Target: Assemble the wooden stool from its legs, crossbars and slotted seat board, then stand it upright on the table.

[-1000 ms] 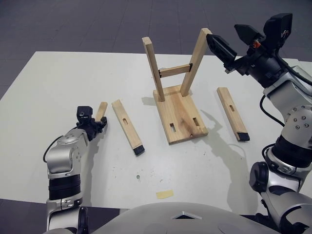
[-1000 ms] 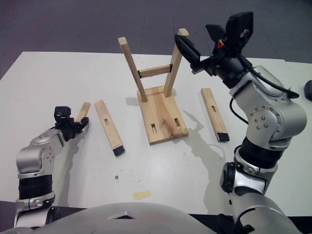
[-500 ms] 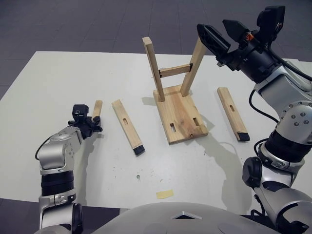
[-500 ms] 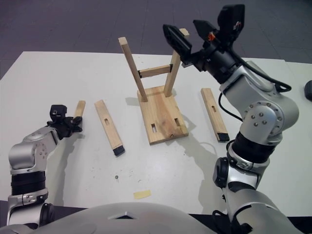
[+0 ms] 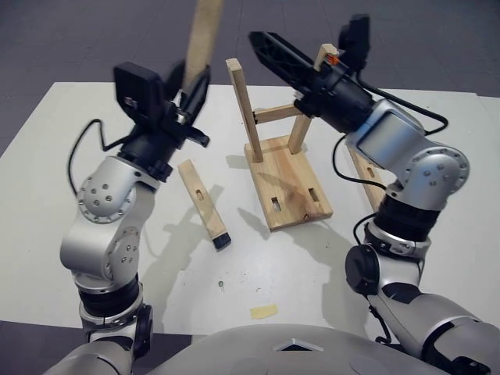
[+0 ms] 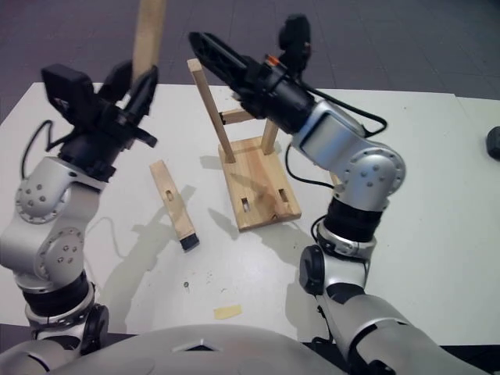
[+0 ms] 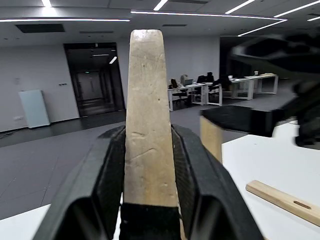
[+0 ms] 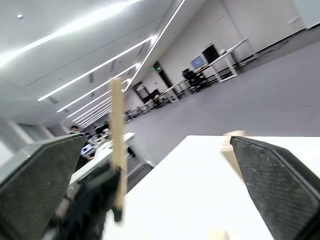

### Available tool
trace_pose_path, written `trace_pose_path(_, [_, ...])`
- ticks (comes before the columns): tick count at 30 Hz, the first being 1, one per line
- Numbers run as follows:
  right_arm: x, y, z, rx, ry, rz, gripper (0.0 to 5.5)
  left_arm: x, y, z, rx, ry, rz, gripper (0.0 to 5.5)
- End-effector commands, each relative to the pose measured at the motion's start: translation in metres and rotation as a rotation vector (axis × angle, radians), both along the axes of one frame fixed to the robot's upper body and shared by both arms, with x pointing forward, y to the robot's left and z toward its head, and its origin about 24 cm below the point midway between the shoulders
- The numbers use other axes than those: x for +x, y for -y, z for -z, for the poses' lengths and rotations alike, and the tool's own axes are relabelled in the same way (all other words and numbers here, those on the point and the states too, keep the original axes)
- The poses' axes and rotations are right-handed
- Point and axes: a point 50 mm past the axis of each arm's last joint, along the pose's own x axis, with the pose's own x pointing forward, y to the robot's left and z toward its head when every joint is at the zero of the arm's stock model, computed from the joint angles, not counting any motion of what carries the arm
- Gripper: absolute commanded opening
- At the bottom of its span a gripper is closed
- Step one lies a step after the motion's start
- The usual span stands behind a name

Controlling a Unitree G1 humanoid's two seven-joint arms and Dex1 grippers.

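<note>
Since a second ago the left arm has swung up off the desk (image 5: 47, 133), carrying a short wooden bar (image 5: 201, 31) into the upper left of the frame. The right arm has swept across to upper centre.

Nearest, at centre left, a loose slotted leg (image 5: 205, 205) lies flat. Beside it the seat board (image 5: 291, 186) lies flat with two standing legs (image 5: 244, 109) in its far end, joined by a crossbar (image 5: 275, 114).

The left tool (image 7: 150, 150) is clamped on the bar's lower end. The right tool (image 8: 157, 142) gapes wide and empty, just above the standing legs.

I judge three risks:
- The open fingers could knock the frame out of its slots.
- The bar, gripped only at its base, could tip or slip.
- The two arms are close enough to clash.
</note>
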Motion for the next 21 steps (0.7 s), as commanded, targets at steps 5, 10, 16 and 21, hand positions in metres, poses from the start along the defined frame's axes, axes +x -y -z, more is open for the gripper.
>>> trace_pose_path(5, [0.017, -0.008, -0.004, 0.047, -0.020, 0.033, 4.78, -0.004, 0.021, 0.009, 0.033, -0.032, 0.072, 1.31])
trace_pose_path(10, [0.019, -0.001, -0.007, 0.068, -0.035, 0.036, 3.92, -0.001, 0.017, 0.012, 0.043, -0.036, 0.033, 1.31])
trace_pose_path(16, [0.018, -0.001, 0.001, 0.061, -0.096, 0.010, 2.98, 0.000, 0.019, 0.016, 0.052, -0.037, 0.018, 1.31])
trace_pose_path(21, [0.016, -0.005, 0.006, 0.052, -0.132, -0.009, 2.13, 0.002, 0.020, 0.016, 0.056, -0.031, 0.014, 1.31])
